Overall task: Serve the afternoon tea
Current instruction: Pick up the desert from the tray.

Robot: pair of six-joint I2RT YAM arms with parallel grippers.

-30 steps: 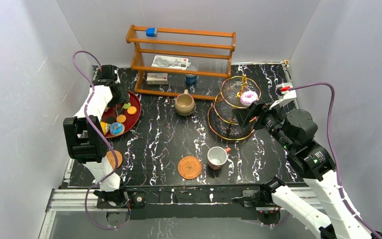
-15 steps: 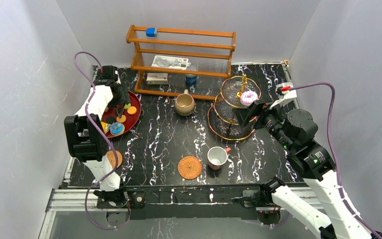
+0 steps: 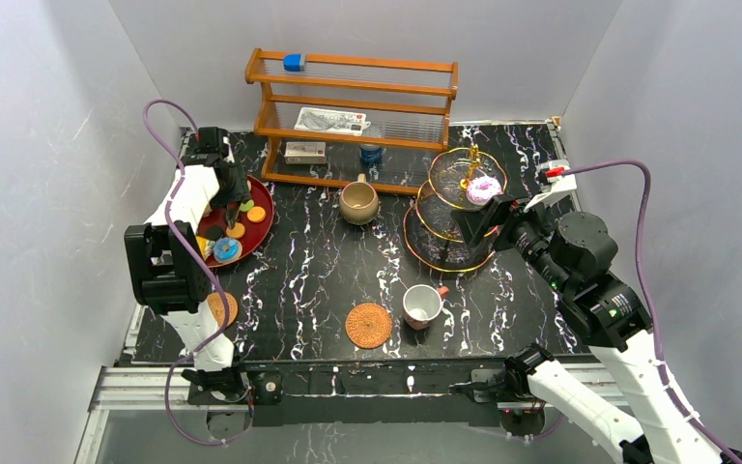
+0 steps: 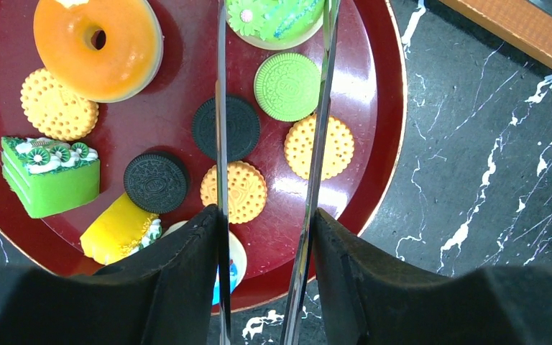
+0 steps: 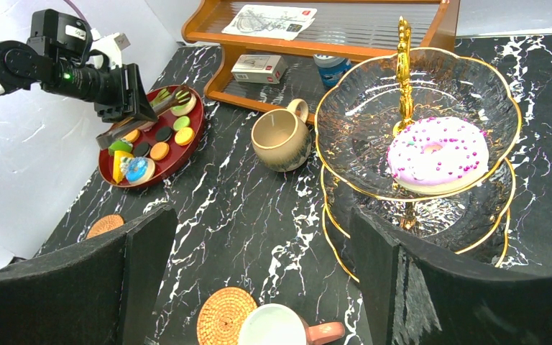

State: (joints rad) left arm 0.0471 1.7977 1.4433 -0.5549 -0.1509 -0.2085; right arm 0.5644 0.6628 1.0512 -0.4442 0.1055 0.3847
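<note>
My left gripper [image 4: 266, 223] is shut on metal tongs [image 4: 219, 108], whose two blades reach out over a red plate [image 4: 374, 108] at the table's left [image 3: 263, 230]. Between the blades lie a dark cookie [image 4: 244, 129] and a green cookie [image 4: 287, 86]; an orange donut [image 4: 97, 47] and a green cake [image 4: 50, 176] lie to the side. A pink donut [image 5: 437, 154] rests on the top tier of the gold-rimmed glass stand [image 3: 444, 246]. My right gripper [image 5: 259, 215] hangs open beside the stand, empty. The tan mug [image 3: 357, 203] stands mid-table. The white red-handled cup [image 3: 422, 305] sits next to a woven coaster [image 3: 368, 325].
A wooden rack [image 3: 353, 106] with boxes and a can stands at the back. A second coaster [image 3: 220, 308] lies near the left arm's base. White walls close in both sides of the black marble table [image 3: 319, 261].
The left gripper has squeezed the tongs a little narrower and shifted slightly over the red plate. The right arm has not moved.
</note>
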